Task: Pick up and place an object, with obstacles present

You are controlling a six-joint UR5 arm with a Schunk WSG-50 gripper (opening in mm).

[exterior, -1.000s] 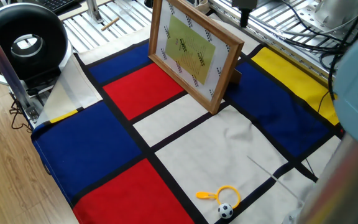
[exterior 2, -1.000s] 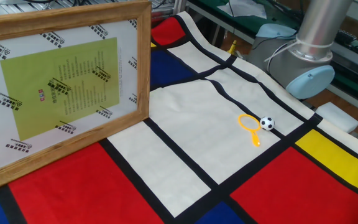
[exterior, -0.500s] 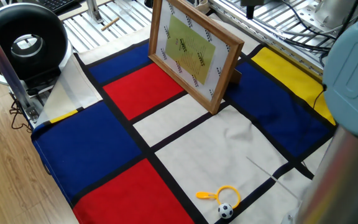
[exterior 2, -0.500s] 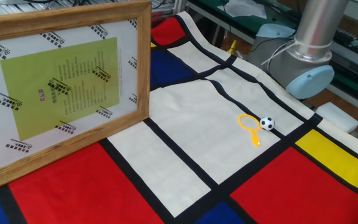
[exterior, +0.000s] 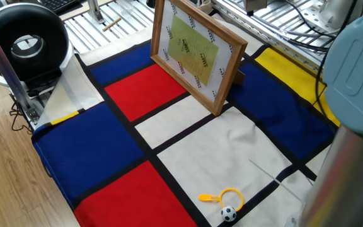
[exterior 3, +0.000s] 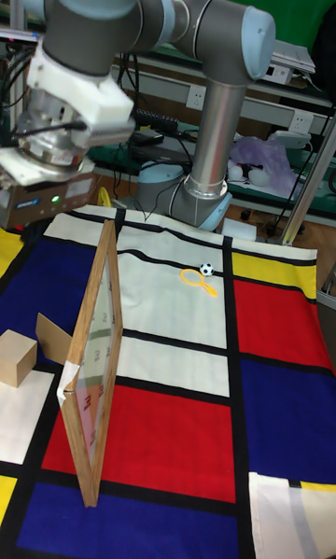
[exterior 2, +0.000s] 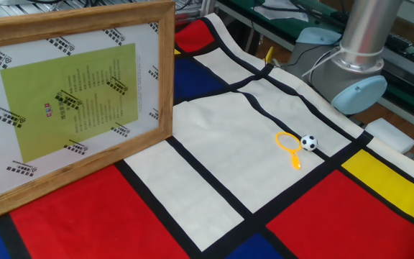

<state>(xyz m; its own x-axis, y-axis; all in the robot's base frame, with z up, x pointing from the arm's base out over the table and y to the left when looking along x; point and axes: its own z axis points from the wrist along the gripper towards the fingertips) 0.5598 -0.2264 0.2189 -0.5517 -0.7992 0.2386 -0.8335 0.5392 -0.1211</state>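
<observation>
Presently: cube [exterior 3: 17, 357] behind frame [exterior 3: 93, 363]; I'd descend well clear of it. Gripper [exterior 3: 42, 195] spread or pressed, I cannot tell.

Tan wood cube [exterior 3: 16, 357] sits flat on cloth, below tool [exterior 3: 42, 195], just behind upright wood frame [exterior 3: 96, 363] w/ yellow-green sheet.

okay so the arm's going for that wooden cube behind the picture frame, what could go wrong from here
1. The picture frame stands upright on edge right beside the wooden cube. The wrist hangs above both, so a descent might clip the frame's top and tip it.
2. The gripper's fingers are hidden in every view, so I cannot confirm they are open or lined up over the cube.
3. If carried toward the white squares, the cube must clear the frame; the small football and yellow ring lie there.
</observation>
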